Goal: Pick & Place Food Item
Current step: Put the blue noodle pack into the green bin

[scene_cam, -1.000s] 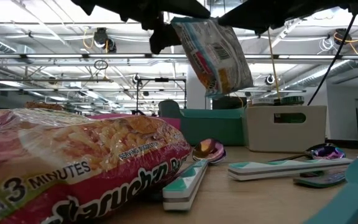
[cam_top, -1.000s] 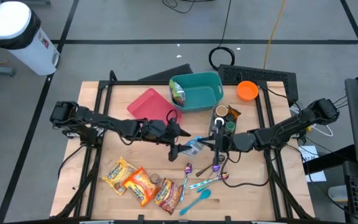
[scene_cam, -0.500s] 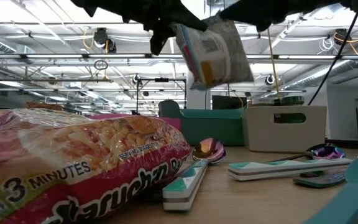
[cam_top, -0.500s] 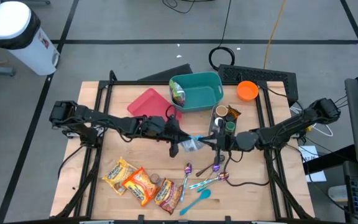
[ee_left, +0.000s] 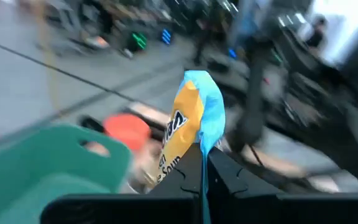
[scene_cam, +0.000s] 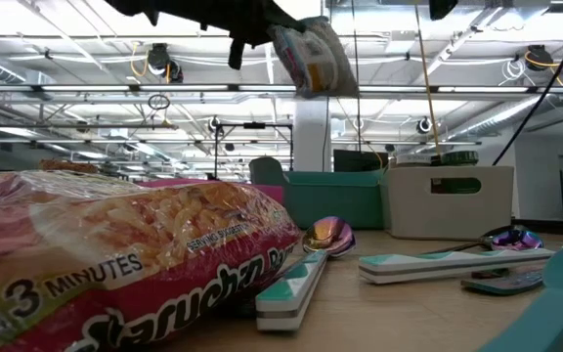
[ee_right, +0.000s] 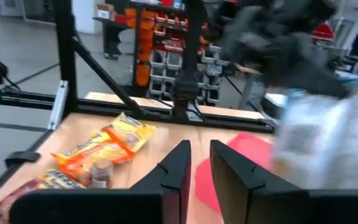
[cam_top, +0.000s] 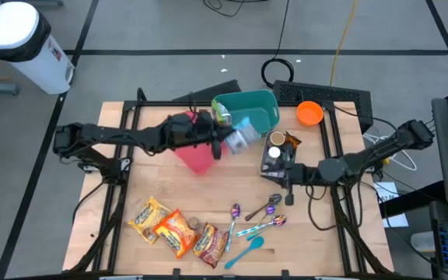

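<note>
Left gripper (cam_top: 222, 145) clamps a soup packet (cam_top: 238, 140) beside the teal bin (cam_top: 257, 118), which already holds one packet; right gripper (cam_top: 286, 175) narrowly parted, empty

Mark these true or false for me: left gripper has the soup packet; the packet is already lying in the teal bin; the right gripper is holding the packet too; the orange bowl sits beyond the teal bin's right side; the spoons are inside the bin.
1. The left gripper holds the soup packet. True.
2. The packet lies in the teal bin. False: it hangs in the air at the bin's near edge.
3. The right gripper also holds it. False: it has nothing between its fingers.
4. The orange bowl sits right of the bin. True.
5. The spoons are in the bin. False: they lie on the table.
</note>
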You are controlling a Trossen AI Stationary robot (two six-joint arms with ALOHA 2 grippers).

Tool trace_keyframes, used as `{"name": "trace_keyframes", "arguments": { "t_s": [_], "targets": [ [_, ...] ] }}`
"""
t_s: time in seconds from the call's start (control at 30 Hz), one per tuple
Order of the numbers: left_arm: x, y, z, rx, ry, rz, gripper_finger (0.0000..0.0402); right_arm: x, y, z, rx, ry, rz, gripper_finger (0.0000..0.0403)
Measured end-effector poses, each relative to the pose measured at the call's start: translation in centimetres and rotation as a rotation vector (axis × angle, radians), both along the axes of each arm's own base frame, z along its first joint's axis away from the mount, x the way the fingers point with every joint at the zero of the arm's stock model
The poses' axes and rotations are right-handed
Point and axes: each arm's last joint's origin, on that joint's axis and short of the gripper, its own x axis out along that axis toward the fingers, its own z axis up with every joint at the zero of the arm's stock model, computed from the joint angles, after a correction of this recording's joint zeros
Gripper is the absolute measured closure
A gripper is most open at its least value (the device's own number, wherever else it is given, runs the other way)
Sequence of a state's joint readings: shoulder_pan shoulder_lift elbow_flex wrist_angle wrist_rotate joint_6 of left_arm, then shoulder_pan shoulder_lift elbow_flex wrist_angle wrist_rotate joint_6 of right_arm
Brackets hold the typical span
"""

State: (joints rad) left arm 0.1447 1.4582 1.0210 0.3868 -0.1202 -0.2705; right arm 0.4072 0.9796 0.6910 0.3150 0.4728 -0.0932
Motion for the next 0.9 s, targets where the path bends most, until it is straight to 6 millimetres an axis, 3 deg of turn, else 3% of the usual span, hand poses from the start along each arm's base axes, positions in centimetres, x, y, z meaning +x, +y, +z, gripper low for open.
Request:
{"name": "trace_keyframes", "arguments": {
  "t_s": [0.2, 0.37, 0.67, 0.9],
  "targets": [
    [-0.4, 3.9, -0.3, -0.037, -0.043, 0.262, 0.0393, -0.3, 0.7, 0.1, -0.022, -0.003, 0.039, 0.0348],
    [0.4, 6.6, -1.7, -0.104, -0.125, 0.343, 0.0393, -0.3, 0.6, -0.4, -0.031, -0.011, 0.033, 0.0353],
    [3.0, 9.6, -7.1, -0.224, -0.208, 0.399, 0.0394, -0.5, 0.5, -0.7, -0.028, -0.056, 0.033, 0.0353],
    [3.9, 10.4, -11.5, -0.301, -0.157, 0.599, 0.0396, -0.5, 0.5, -0.8, -0.029, -0.052, 0.034, 0.0353]
  ]
}}
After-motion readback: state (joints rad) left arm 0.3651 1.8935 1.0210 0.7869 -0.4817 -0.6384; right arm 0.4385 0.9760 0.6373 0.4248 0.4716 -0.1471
